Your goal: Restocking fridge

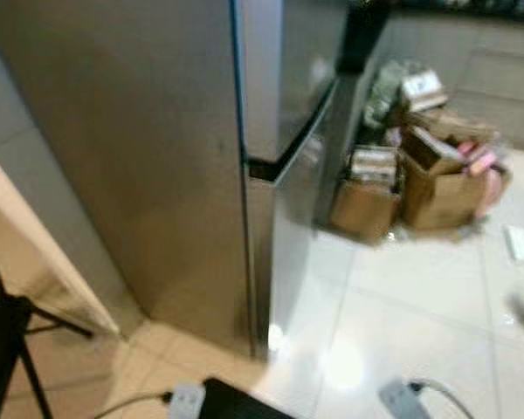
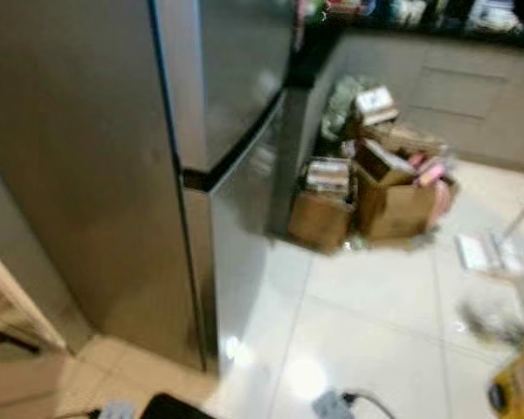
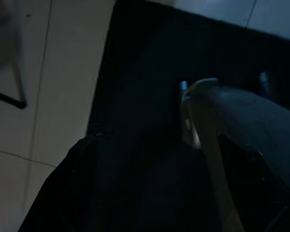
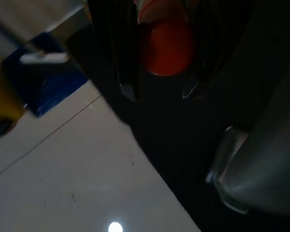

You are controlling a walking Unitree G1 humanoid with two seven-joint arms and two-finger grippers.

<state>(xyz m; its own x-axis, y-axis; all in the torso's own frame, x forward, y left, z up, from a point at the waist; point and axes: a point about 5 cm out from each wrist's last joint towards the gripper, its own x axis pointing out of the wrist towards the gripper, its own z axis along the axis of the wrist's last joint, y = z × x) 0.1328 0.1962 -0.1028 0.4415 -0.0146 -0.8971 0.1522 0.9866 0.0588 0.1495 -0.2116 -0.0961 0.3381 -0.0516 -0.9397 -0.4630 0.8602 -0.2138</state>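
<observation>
at far left of the head views you have a black chair frame (image 1: 4,345) on the beige floor, just beside a pale wall edge, clear of the approach. next comes the fridge (image 1: 148,157), a tall steel two-door unit seen corner-on; both doors read as shut, with the dark seam between upper and lower door showing on the front face, so nothing can go in until you get a door open. to the right of it, against the cabinet base, sits a pile of cardboard boxes (image 1: 419,179) packed with cartons and packets, likely the stock parked within reach of the doors. a white flat object (image 1: 521,243) lies on the tiles further right; too blurred to identify. at the right edge of the right eye view a yellow container (image 2: 517,380) pokes into frame. your left gripper (image 3: 150,183) hangs low over the floor in deep shade; its finger state cannot be told. your right gripper (image 4: 159,92) shows two black fingers (image 4: 123,58) standing either side of a red rounded item (image 4: 166,48), apparently clamped on it for carrying, though contact is hard to confirm in the dark. judgement: you are on approach, item in hand, door not yet opened.
</observation>
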